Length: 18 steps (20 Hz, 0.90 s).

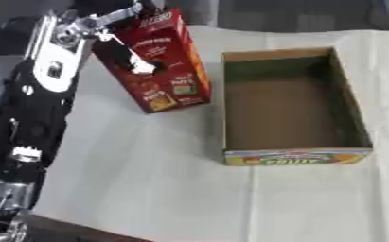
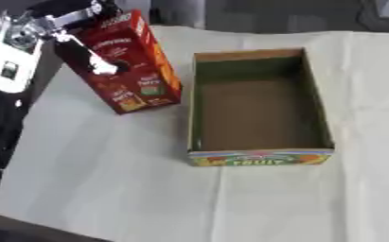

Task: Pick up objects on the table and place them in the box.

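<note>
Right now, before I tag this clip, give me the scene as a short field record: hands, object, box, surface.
left hand: curled round the red carton's upper part
red carton: tilted, left of the box; whether its lower end touches the cloth is unclear
box: open-topped cardboard, fruit print on near wall, nothing visible inside
surface: white cloth
right hand: not in view

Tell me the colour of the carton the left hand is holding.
Dark red, with an orange side panel: the carton in the left hand shows in both eye views.
</note>
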{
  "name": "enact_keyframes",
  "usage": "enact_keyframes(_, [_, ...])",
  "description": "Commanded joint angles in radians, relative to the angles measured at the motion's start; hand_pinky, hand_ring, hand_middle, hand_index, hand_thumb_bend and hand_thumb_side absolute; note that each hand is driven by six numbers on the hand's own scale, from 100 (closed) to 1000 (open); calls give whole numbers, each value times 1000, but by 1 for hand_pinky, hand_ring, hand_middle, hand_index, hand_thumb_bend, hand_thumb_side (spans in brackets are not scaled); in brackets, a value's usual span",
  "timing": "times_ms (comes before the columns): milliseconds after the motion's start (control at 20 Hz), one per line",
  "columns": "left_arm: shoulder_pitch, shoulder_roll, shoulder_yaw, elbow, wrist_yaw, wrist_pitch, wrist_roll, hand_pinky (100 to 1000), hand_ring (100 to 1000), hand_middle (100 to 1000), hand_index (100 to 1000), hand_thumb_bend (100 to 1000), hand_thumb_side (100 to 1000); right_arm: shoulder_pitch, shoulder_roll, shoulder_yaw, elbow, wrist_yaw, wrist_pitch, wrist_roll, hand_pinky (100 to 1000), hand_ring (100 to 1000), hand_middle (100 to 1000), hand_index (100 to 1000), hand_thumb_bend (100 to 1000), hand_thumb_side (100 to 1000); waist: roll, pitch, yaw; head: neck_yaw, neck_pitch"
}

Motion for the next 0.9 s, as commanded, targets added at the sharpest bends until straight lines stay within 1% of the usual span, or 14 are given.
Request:
enact_keyframes(50, [-32, 50, 25, -11, 33, 15, 26, 100, 119, 245, 470, 100, 358, 9, -18, -4, 7, 4, 0, -2, 459, 579, 647, 752, 100, 1000, -3, -14, 1, -7, 0])
enact_keyframes(150, [-40, 50, 33, -20, 64, 36, 42, 100, 119, 267, 471, 100, 374, 9, -17, -4, 8, 5, 0, -3, 459, 580, 647, 752, 100, 1000, -4, -15, 1, -8, 0])
enact_keyframes(300, [-61, 56, 48, -40, 104, 71, 59, 100, 116, 264, 470, 100, 411, 10, -17, -4, 9, 6, -1, -3, 459, 580, 647, 752, 100, 1000, -4, -17, 2, -7, 0])
enact_keyframes(450, [-88, 59, 50, -56, 192, 107, 58, 100, 110, 254, 470, 100, 437, 10, -19, -3, 10, 7, -1, -4, 459, 580, 647, 752, 100, 1000, -4, -19, 3, -6, 0])
enact_keyframes(600, [-102, 49, 35, -74, 284, 125, 31, 100, 107, 250, 472, 100, 445, 10, -17, -3, 11, 8, -3, -5, 459, 581, 647, 752, 100, 1000, -6, -20, 2, -4, 0])
enact_keyframes(750, [-118, 32, 9, -97, 365, 129, 0, 100, 112, 251, 474, 100, 456, 6, -13, -2, 12, 12, -10, -5, 459, 582, 648, 752, 100, 1000, -10, -22, -3, -4, 0])
enact_keyframes(900, [-147, 26, -9, -118, 425, 141, -6, 100, 113, 250, 473, 100, 484, 4, -12, -2, 11, 15, -16, -5, 460, 583, 648, 752, 100, 1000, -12, -25, -5, -1, 0])
